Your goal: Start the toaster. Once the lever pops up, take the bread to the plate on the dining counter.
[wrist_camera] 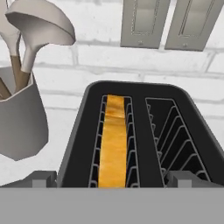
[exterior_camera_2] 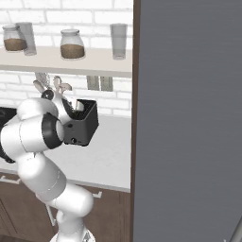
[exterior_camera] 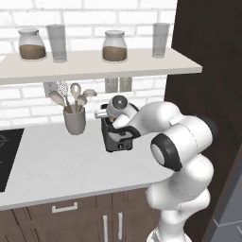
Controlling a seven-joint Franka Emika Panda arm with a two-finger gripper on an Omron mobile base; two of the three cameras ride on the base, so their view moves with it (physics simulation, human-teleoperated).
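While bread [wrist_camera: 114, 140] sits crust-up in the toaster's [wrist_camera: 140, 131] left slot on the tabletop [exterior_camera: 52, 165], ready for toasting, the tool [wrist_camera: 111, 179] hovers above, tips spread and empty.

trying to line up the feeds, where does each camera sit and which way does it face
Left base view: behind the arm's left, looking forward and down at the toaster on the counter; white arm rises lower right.
Right base view: behind the arm's right, facing the same toaster and a tall grey panel; arm rises lower left.
Hand view: on the hand, looking down into the slots, the bread in the left one; open end effector tips at the bottom.
All share the toaster and utensil cup.
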